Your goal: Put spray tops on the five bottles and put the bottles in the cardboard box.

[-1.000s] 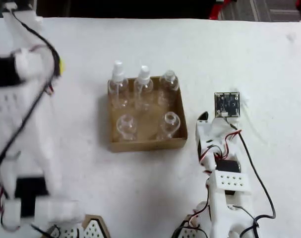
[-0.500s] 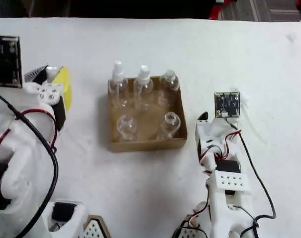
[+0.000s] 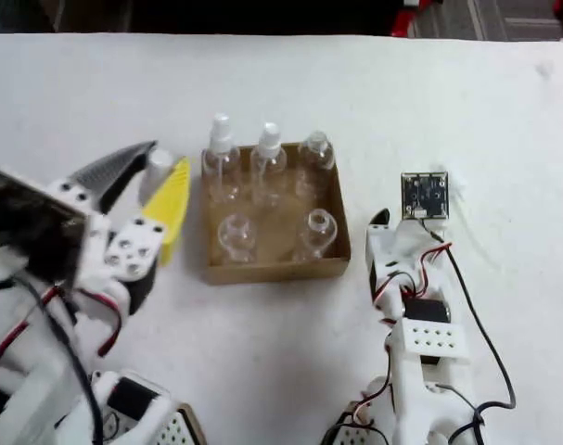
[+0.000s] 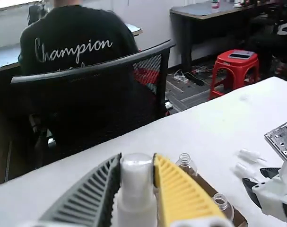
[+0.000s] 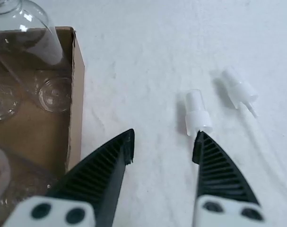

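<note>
Five bottles (image 3: pixel 236 236) stand in the cardboard box (image 3: pixel 276 271): three in the back row, two in front. Two back-row bottles carry spray tops (image 3: pixel 221 125); the other three are open-necked.

Left gripper (image 3: pixel 156 176) is clamped on a white spray top (image 4: pixel 136 182), pinched between the grey and yellow fingers and held just beside the box's back-left corner, near the first capped bottle. Left arm (image 3: pixel 49 278) is raised over the table (image 3: pixel 281 83) left of the box, gripper angled toward it.

Right gripper (image 5: pixel 163 142) is spread wide and holds nothing. One fingertip (image 5: pixel 201 139) sits right at a loose spray top (image 5: pixel 197 111) on the table — contact unclear. A second loose top (image 5: pixel 239 90) lies near it. Right arm (image 3: pixel 415 306) lies low beside the box's right side.
</note>
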Motion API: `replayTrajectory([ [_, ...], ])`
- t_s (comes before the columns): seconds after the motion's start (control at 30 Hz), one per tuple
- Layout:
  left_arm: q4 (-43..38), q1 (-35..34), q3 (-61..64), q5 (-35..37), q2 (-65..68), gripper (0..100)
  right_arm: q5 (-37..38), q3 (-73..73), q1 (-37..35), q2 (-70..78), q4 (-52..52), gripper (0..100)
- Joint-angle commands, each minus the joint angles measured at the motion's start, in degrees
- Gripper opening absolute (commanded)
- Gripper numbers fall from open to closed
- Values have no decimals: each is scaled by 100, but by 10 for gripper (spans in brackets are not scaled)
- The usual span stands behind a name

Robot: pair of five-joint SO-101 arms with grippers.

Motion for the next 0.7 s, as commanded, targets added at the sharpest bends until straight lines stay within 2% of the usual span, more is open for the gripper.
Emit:
replayTrajectory([
  [0.0, -686, 242, 545, -290, 40, 24, 70, -53, -22, 4, -84, 183],
  [0.17, -1371, 251, 1380, -308, 13, 24, 70, -53, -22, 4, -84, 183],
  [0.67, -3376, 251, 2813, -281, 40, 24, 70, -53, -22, 4, -84, 183],
])
